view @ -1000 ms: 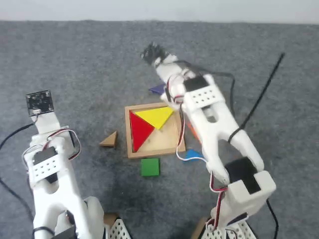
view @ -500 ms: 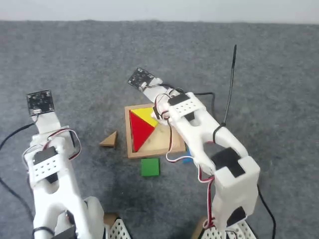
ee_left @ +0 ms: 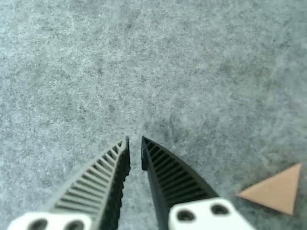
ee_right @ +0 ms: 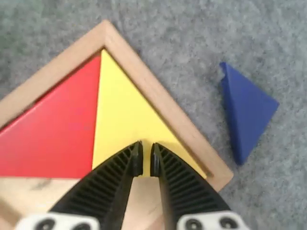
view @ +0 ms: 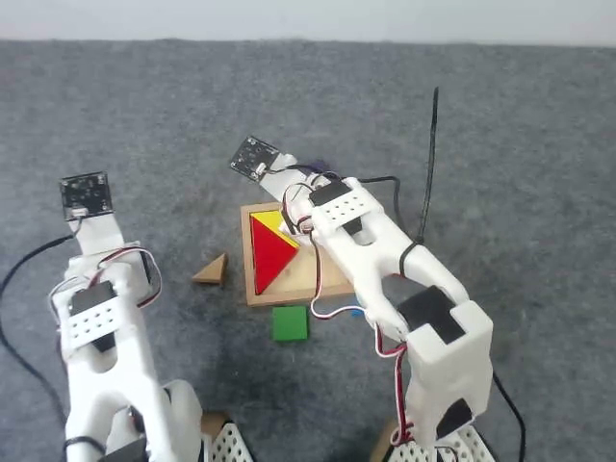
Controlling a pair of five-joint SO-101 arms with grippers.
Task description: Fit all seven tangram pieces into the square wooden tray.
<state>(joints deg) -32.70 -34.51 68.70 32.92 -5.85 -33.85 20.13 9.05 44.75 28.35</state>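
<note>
The square wooden tray (view: 258, 292) lies mid-table and holds a red triangle (view: 271, 252) and a yellow triangle (view: 267, 220) side by side. My right arm (view: 342, 207) stretches across the tray's far right part and hides most of the yellow piece. My right gripper (ee_right: 144, 160) is shut and empty, its tips just above the yellow triangle (ee_right: 122, 115) beside the red one (ee_right: 53, 139). A dark blue triangle (ee_right: 247, 112) lies on the carpet outside the tray's rim (ee_right: 158, 91). My left gripper (ee_left: 135, 152) is shut over bare carpet, with a tan triangle (ee_left: 277, 189) off to one side.
A green square (view: 290, 322) lies just in front of the tray, and the tan triangle (view: 211, 270) sits to its left. A sliver of a light blue piece (view: 358, 311) shows under the right arm. My left arm (view: 96, 308) stands at the near left on grey carpet.
My right arm has swung leftward from beyond the tray's far corner to over the tray, now covering most of the yellow triangle. The left arm has barely shifted.
</note>
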